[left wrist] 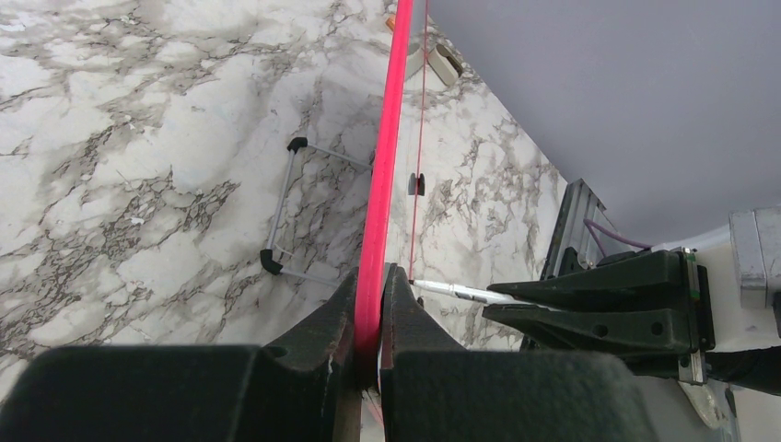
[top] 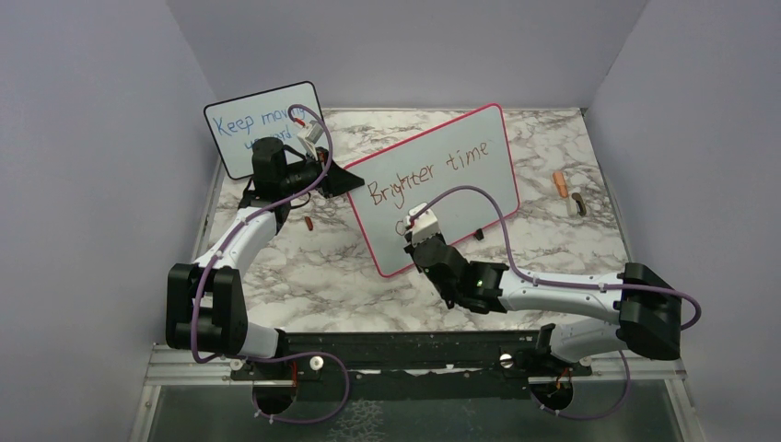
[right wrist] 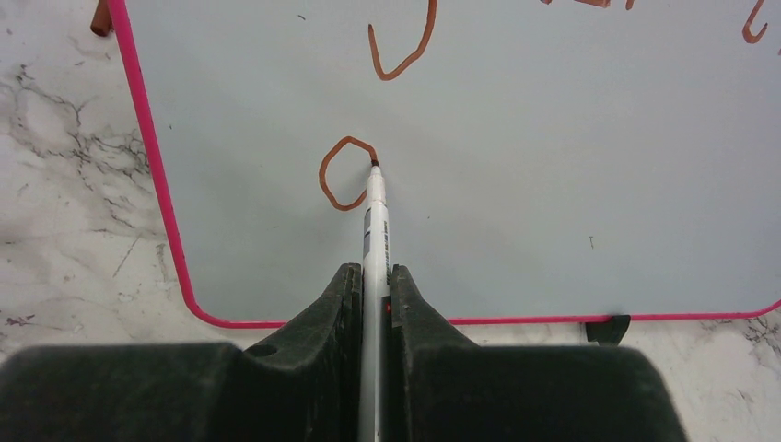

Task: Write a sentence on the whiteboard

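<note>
Our right claw (right wrist: 373, 272) is pinching the marker (right wrist: 375, 207). The barrel runs straight out ahead between the fingers, and the tip touches the whiteboard (right wrist: 571, 166) at the top of an unfinished loop (right wrist: 324, 175). Our left claw (left wrist: 372, 273) is pressed together on the board's pink edge, steadying it. The sentence (top: 435, 166) reads "Brighter time" beyond the pen tip, and we take this loop for the start of the next word. The loop's gap lies just back toward the claw from the tip. We'd draw gently rearward to close it, with light, even pressure, then add a short tail. The left claw should brace firmly so the board doesn't rock away.
</note>
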`<state>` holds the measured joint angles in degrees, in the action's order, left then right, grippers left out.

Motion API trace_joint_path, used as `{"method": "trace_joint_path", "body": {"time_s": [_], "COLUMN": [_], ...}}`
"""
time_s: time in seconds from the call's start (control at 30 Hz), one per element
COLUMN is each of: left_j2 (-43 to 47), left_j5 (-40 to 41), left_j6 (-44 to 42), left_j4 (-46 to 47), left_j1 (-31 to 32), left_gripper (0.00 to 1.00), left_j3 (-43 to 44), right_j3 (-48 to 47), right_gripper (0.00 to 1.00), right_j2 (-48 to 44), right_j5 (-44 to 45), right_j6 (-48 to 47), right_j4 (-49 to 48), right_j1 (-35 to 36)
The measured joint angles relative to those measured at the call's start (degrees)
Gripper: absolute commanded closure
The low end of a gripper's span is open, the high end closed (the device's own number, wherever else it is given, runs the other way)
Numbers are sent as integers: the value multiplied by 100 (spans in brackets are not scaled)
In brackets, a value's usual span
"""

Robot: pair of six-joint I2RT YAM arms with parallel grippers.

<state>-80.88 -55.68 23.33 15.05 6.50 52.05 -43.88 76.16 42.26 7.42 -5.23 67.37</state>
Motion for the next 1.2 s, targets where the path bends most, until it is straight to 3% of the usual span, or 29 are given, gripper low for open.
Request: {"method": "trace_joint_path", "body": {"time_s": [1.2], "left_j2": [0], "left_j5": [4], "left_j6": [-2], "left_j4": [-20], "left_j1": [-2], "left_gripper": [100], "left_j3": [0], "right_j3": [111], "right_gripper": [99], "right_j2": [-52], "right_j5": [-127], "right_j6": [313], "right_j4": [221], "right_j1": [-35]}}
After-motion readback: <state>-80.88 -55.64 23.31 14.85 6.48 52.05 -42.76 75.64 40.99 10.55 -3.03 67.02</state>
